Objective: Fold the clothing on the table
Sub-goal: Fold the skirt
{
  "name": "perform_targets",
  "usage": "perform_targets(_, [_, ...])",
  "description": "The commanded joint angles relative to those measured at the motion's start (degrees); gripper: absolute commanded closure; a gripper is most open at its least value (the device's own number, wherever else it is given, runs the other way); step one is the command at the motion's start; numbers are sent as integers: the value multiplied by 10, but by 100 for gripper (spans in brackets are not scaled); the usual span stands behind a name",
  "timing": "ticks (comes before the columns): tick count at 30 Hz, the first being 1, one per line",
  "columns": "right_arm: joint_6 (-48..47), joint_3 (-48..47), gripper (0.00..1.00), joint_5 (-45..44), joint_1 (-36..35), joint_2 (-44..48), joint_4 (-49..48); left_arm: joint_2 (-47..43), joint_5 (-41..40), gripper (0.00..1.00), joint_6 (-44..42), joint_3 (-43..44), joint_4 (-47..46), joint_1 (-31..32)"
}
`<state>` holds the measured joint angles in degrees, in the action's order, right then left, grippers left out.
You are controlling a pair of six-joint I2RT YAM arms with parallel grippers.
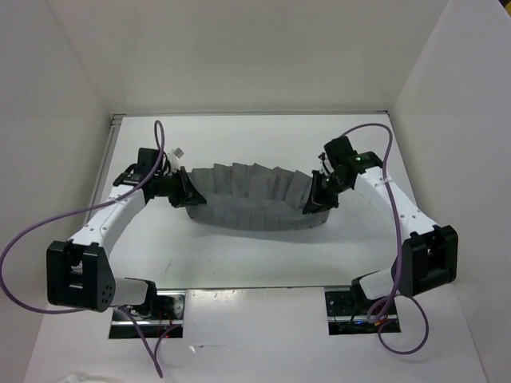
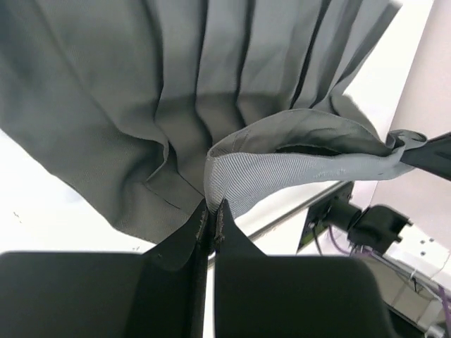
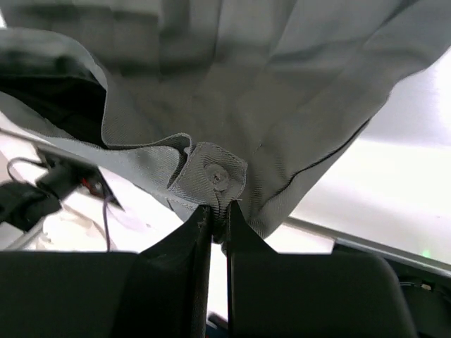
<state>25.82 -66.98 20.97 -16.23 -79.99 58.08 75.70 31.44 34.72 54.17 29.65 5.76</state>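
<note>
Looking down on the table, I see the skirt slung across its middle, and I judge it soft and light enough to sag and muddle its pleats if tension drops. My left gripper is pinched tight on one waistband end, and my right gripper on the other, just below the button. Those stiffer corners seem the best holds.

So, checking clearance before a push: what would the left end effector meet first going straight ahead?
The skirt: the left end effector is shut on its edge, with pleated fabric directly ahead; what lies beyond is unclear.
</note>
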Motion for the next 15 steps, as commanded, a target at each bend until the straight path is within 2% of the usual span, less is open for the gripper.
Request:
perform_targets(1, [13,-95,100,-71,8,-12,34,6,-28,100,-4,59,5,-7])
perform_targets(2, [13,-108,100,-102,8,-18,34,22,-37,100,-4,68,-11,-7])
perform_targets(6, [13,-161,100,-137,36,-58,-22,86,-68,100,-4,128,-52,-12])
perform_targets(15, [14,-175,100,-116,58,-161,-140,263,-82,100,-33,249,-100,-12])
